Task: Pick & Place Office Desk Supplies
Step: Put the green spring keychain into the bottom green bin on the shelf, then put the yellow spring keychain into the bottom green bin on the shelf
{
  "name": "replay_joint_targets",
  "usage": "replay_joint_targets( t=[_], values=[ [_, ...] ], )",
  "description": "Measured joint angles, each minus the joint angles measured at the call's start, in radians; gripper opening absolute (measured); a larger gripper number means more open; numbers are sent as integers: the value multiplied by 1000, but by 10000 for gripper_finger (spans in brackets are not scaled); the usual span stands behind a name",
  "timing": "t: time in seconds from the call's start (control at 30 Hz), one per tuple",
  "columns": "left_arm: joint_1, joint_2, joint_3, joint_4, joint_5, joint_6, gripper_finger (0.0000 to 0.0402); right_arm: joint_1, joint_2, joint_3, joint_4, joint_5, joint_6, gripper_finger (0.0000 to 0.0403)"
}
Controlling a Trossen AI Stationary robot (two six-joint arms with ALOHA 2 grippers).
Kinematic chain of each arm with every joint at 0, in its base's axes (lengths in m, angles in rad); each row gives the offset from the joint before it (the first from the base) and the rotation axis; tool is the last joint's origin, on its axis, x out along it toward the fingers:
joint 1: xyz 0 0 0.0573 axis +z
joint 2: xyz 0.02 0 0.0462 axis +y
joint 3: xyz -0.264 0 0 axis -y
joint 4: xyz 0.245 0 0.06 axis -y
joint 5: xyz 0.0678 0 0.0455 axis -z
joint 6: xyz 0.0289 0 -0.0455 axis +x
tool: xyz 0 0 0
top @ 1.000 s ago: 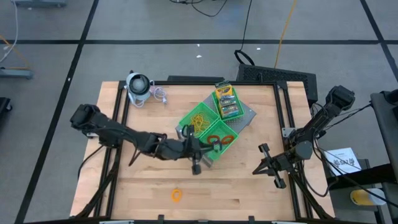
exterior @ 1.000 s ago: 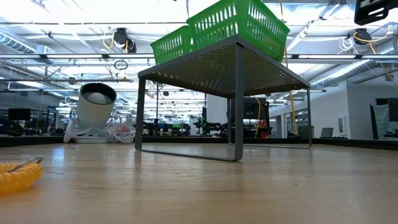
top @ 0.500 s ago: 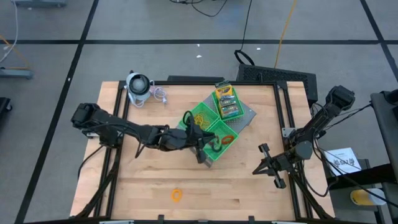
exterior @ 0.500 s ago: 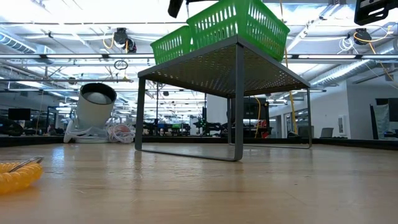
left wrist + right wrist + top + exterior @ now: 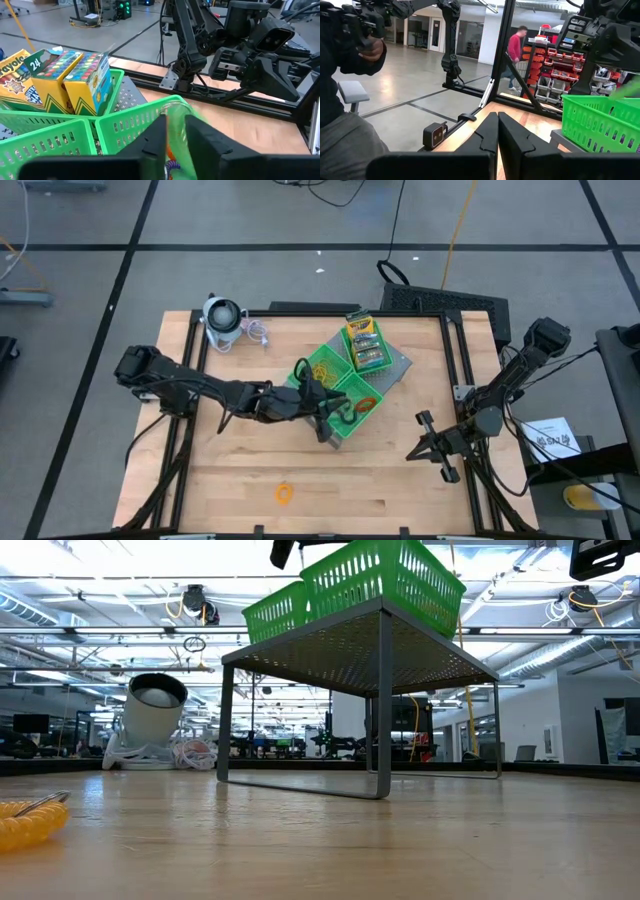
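The card boxes [image 5: 364, 343] already stood in the far tray [image 5: 385, 360], the rubber bands [image 5: 323, 372] in the middle tray, coloured rings [image 5: 362, 403] in the near one. The left gripper [image 5: 326, 418] hovered over the near tray, jaws narrow, apparently empty. One orange ring [image 5: 285, 494] remained on the table [image 5: 400, 490], near. The right gripper [image 5: 428, 442] waited right, jaws closed.

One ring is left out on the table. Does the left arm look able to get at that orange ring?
Probably yes: the orange ring lies alone on bare wood, and the left gripper hangs over the trays nearby.
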Motion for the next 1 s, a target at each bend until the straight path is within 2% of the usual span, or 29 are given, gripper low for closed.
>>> replay_joint_targets(
  t=[0.2, 0.37, 0.47, 0.6, 0.73, 0.83, 1.0],
  values=[
    [0, 0, 0, 0, 0, 18, 166, 0, 0, 0, 0, 0, 0, 0],
    [-38, -32, -3, -8, 0, 172, 232, 0, 0, 0, 0, 0, 0, 0],
    [-100, -86, -2, -26, -8, 245, 252, 0, 0, 0, 0, 0, 0, 0],
    [-214, -151, -2, -128, -51, 246, 261, 0, 0, 0, -6, -1, 0, 0],
    [-343, -174, 0, -353, -50, 151, 261, 0, 0, 0, -8, 0, 0, 0],
    [-420, -147, 0, -533, -29, -33, 252, 0, 0, 0, -10, 0, 0, 0],
    [-482, -41, 0, -639, 0, -311, 229, 0, 0, 0, -11, 2, 0, 0]
  ],
)
